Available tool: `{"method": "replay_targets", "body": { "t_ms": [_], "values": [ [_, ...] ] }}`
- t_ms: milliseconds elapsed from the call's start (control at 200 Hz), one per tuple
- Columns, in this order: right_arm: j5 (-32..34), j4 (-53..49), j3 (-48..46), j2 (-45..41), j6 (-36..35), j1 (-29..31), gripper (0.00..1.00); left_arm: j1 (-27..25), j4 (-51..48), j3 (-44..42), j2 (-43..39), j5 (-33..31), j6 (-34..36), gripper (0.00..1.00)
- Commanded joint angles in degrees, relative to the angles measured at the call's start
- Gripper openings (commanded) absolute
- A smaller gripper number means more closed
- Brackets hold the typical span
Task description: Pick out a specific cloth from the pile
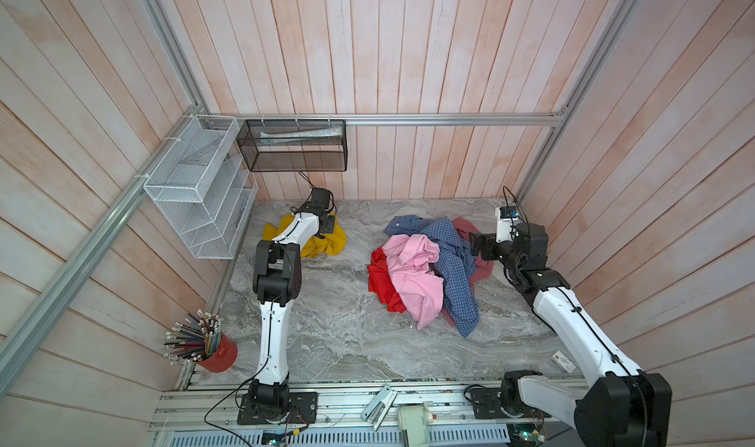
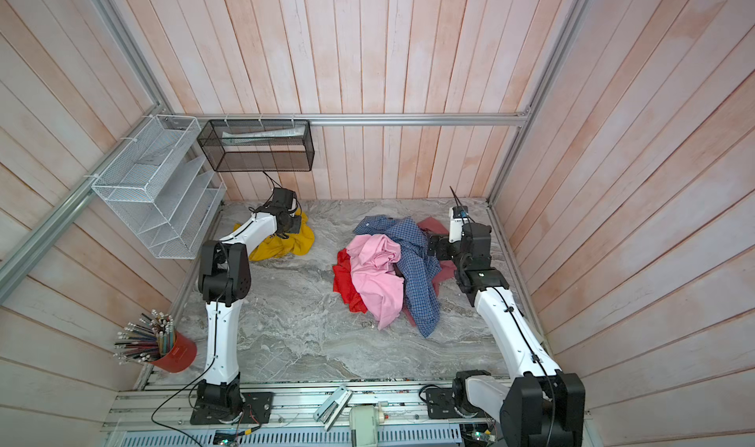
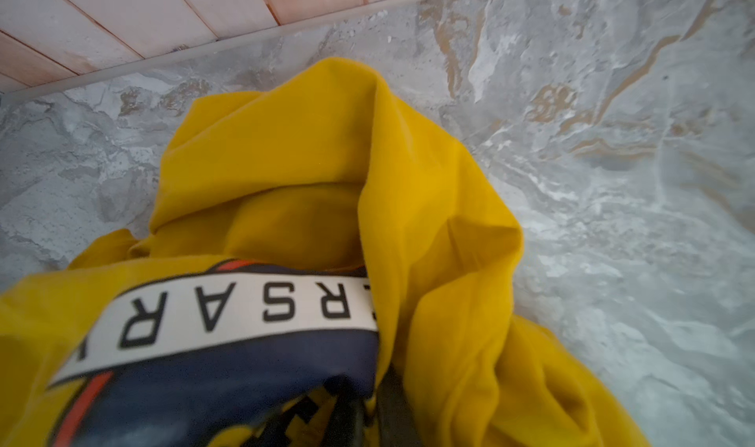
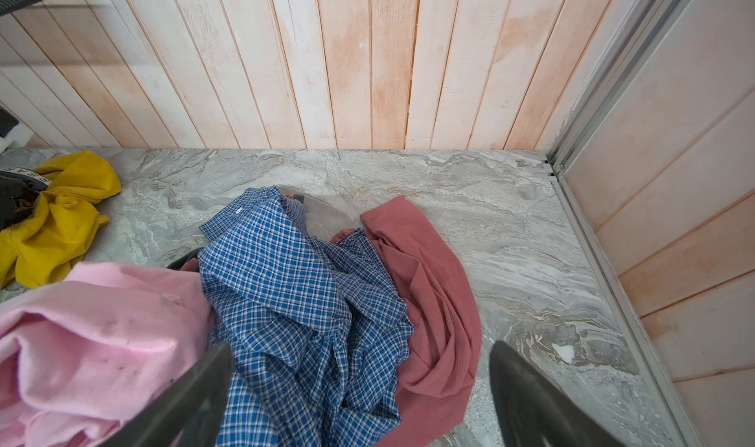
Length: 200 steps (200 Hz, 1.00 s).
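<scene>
So the yellow T-shirt sits on its own in the upper left of the table in both top views. It's close to the back wall and well apart from the pile at centre right. I'd guess that gap is the whole point: the picked one is kept off to the side so it can't get mixed up with the rest.

The left gripper is pinched closed on a bunched fold right beside the navy and white print, low in the left wrist view, which is why the fabric puckers there. The right gripper hangs with its fingers spread wide over the checked shirt, holding nothing and probably just parked clear. The pink shirt tops the heap.

Looks nearly done to me, with only the letting go left.
</scene>
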Motion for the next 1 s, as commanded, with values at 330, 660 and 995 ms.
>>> {"method": "replay_targets", "body": {
  "t_ms": [330,660,995],
  "values": [
    [1.76,-1.04,-1.15,-0.57,-1.05,-0.33,0.98,0.21,1.85,3.28,4.95,-3.39,1.80,0.17],
    [-0.73,0.46,-3.39,-2.92,-0.28,-2.14,0.98,0.69,4.92,1.07,2.41,0.11,0.96,0.36],
    [-3.97,2.89,-4.09,-2.31,-0.98,-2.88,0.98,0.64,13.30,-11.55,-9.45,3.23,-2.34,0.88]
  ]
}}
